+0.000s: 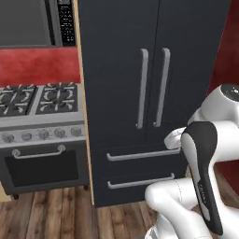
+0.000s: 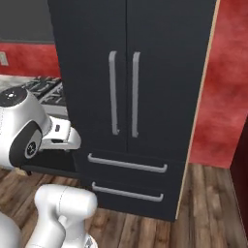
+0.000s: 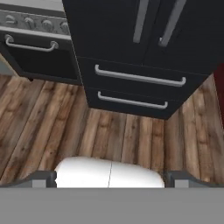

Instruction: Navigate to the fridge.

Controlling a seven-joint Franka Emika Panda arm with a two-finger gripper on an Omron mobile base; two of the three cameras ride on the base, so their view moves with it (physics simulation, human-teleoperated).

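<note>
A: Where's the fridge (image 1: 149, 93)?

B: Dead ahead and close, both doors shut. The stove (image 1: 42, 135) stands against its left edge, a red wall (image 2: 227, 92) past its right edge.

A: Room to move?

B: A strip of bare wood floor (image 3: 131, 135) lies between the fridge's base and the robot.

A: And the jaws?

B: The fingertips (image 3: 43, 178) sit wide apart at the hand view's bottom corners, holding nothing.

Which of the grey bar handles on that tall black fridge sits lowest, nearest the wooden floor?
The bottom horizontal grey drawer handle, under the other horizontal bar; the two long handles stand upright, higher on the matte black fridge.
</note>
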